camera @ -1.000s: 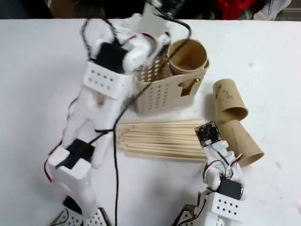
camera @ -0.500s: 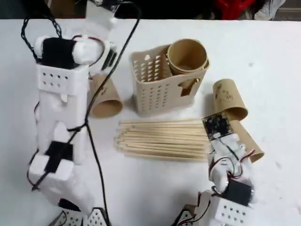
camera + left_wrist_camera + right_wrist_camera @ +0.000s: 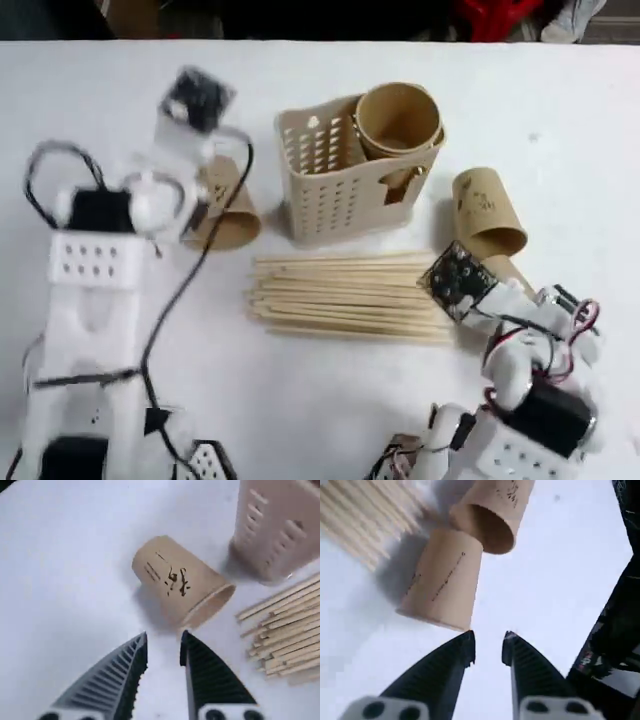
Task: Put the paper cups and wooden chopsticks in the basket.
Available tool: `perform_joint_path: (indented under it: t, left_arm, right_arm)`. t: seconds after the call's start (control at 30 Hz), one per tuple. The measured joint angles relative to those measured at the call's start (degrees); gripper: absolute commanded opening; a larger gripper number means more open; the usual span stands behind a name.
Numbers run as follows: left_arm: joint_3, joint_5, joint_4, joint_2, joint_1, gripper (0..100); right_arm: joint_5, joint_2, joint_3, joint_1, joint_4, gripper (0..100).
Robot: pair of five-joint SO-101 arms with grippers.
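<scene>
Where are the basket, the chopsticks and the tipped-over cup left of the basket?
basket [image 3: 335, 200], high view, on its perforated front wall.
chopsticks [image 3: 345, 297], high view, middle of the pile.
tipped-over cup [image 3: 172, 577], left wrist view, on its printed side.

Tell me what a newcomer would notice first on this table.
A perforated basket stands mid-table with at least one cup upright in it, and a pile of chopsticks lies on the arms' side of it. A tipped cup lies just ahead of the left gripper, and two tipped cups lie ahead of the right gripper.
</scene>
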Motion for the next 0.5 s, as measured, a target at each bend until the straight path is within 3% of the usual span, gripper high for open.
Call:
perform_joint_path:
  t: [0.13,0.23,0.5]
  left_arm:
    - [19.6,-0.2,-10.3,-6.1,0.0,14]
    - [27.0,-0.2,-14.5,-6.7,0.0,18]
    - [29.1,-0.2,-16.4,-5.7,0.0,19]
  right_arm:
    - [15.7,0.5,4.7,5.7,-3.9,19.4]
    - [23.1,1.1,10.9,9.1,-8.7,20.3]
    - [26.3,1.1,28.0,10.9,-24.5,20.5]
